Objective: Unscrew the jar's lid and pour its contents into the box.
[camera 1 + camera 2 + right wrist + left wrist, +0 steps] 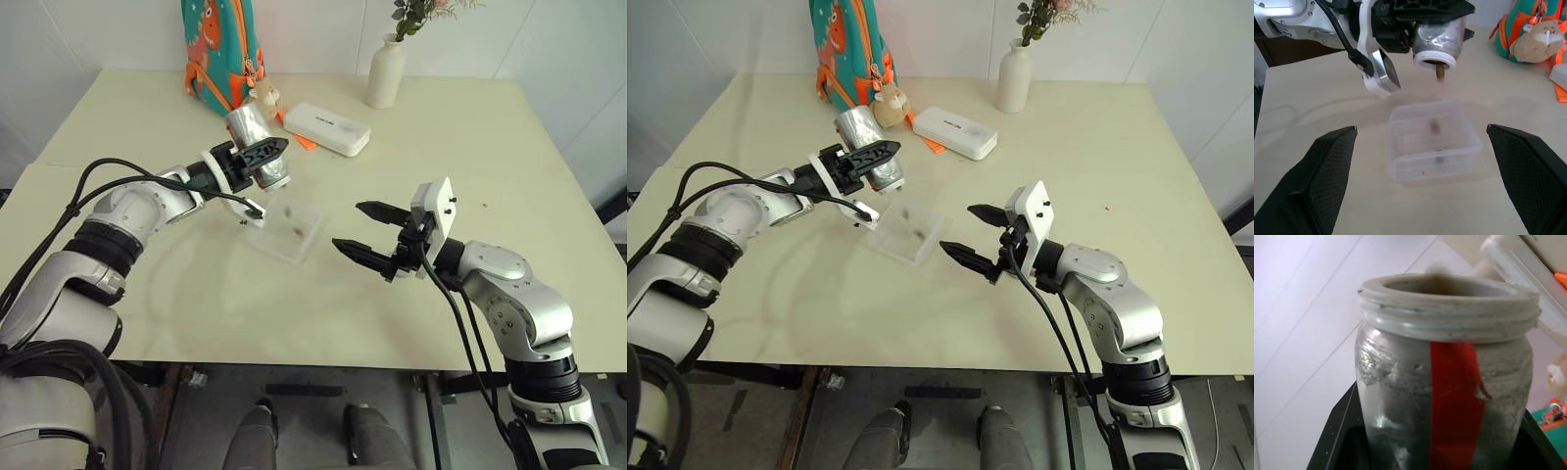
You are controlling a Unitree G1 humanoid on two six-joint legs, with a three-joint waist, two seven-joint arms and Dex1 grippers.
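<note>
My left gripper [266, 155] is shut on the jar [250, 125], a silvery cylinder with a red stripe [1454, 396]. The jar is tipped with its open threaded mouth [1435, 59] pointing down over the box [279, 250]. A brown bit of the contents [1440, 72] is falling from the mouth, and a few bits [1435, 126] lie in the clear box [1400, 161]. The lid is out of view. To the right of the box, my right gripper [347, 225] hangs open with nothing between its fingers [1327, 166], pointing towards the box.
Behind the box lie a flat white case [326, 128] and a small orange thing [304, 142]. A white vase [385, 73] with flowers, a teal and orange backpack [220, 44] and a small plush toy [263, 95] stand at the table's far side.
</note>
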